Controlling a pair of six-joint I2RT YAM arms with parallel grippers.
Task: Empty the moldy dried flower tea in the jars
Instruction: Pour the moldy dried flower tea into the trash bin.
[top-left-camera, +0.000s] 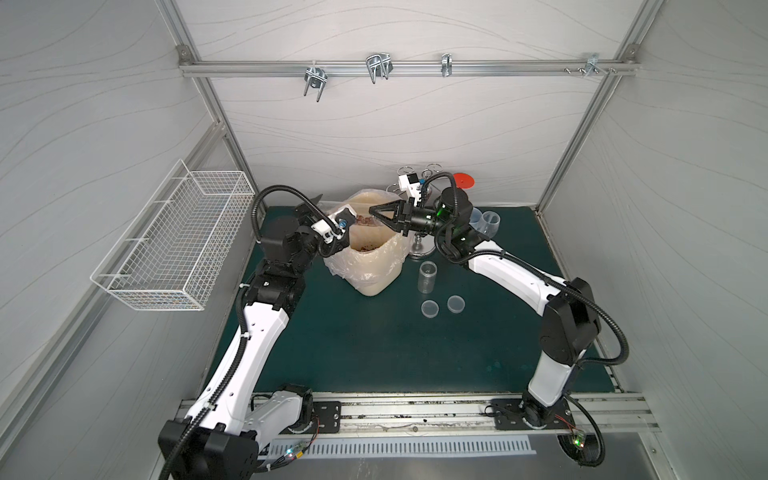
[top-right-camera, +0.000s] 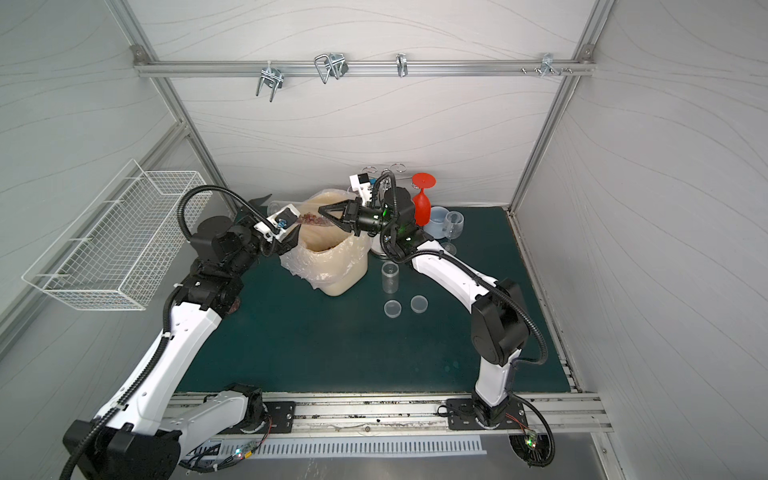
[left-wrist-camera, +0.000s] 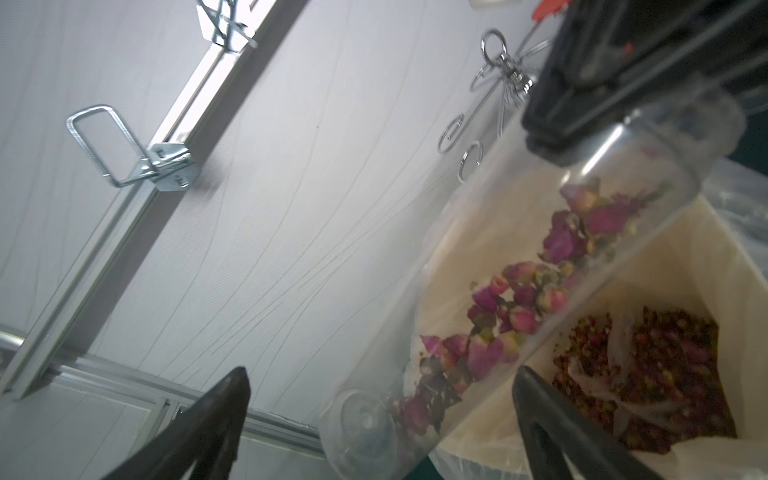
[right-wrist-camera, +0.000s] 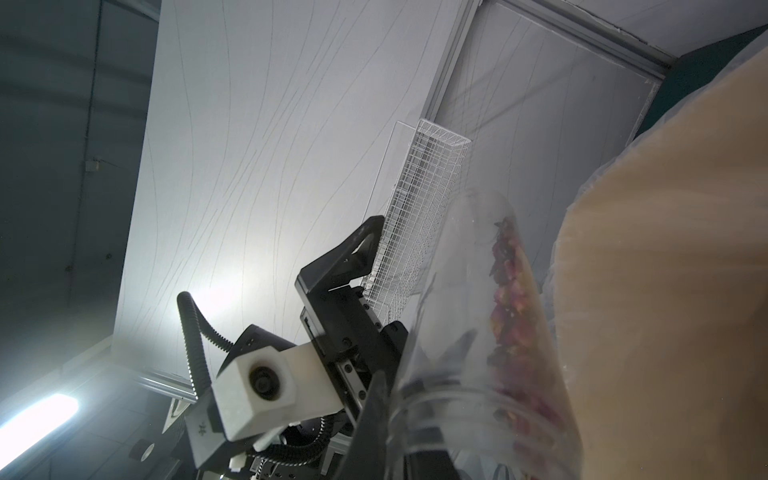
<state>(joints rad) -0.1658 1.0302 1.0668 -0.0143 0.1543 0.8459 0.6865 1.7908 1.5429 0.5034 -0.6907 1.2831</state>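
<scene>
Jaws are held apart on the left gripper and clamped on the tall jar by the right gripper.
The jar is held tilted over the bin at mid-frame, with dried flower tea inside.

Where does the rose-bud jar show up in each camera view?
Top view: jar over the bin's mouth, mid-picture.
Top view: jar over the bin again.
Left wrist: jar slanting across the bin's opening, close up.
Right wrist: jar close up, beside the bin's wall.
Shared landmark: the cream bin.
</scene>
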